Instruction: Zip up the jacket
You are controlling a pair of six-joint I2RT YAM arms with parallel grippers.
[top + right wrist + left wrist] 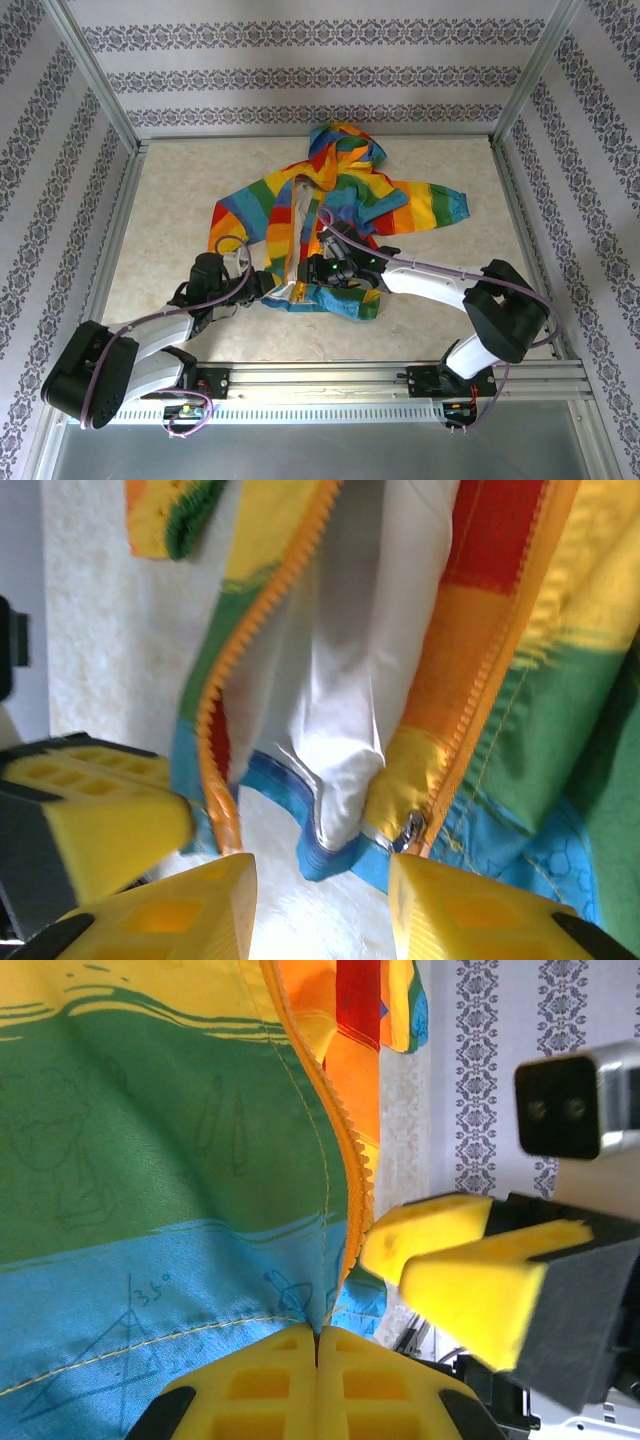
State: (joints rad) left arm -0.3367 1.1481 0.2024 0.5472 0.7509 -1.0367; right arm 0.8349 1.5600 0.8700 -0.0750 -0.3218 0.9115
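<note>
Where the two arms are bolted to the rail [330, 378] at the near edge of the table [170, 210], each bends inward to meet the near hem of the jacket [345, 190].

Left pincer [266, 285]: in the left wrist view, the left pincer [316, 1348] has its yellow fingers [250, 1390] pressed together. The blue bottom corner of one jacket [150, 1160] front is pinched in the seam between them, at the foot of one row of the orange zipper [352, 1160].

Right pincer [320, 271]: it sits just beside the left one, over the other front. In the right wrist view, the right pincer [320, 872] stands well open and grips nothing, and pale table [100, 630] shows in the gap. The silver slider [410, 829] lies just beyond the tip of one finger, at the foot of the second zipper row.

Beyond the pincers, the two zipper rows run apart and unjoined, with white lining [350, 630] exposed between them. The jacket lies front up at mid-table, striped in red, orange, yellow, green and blue. One sleeve [232, 215] spreads to the left and the other sleeve [435, 205] to the right. The hood [345, 142] points toward the far edge of the table.

Farthest back, patterned walls [300, 60] close the scene on three sides.
</note>
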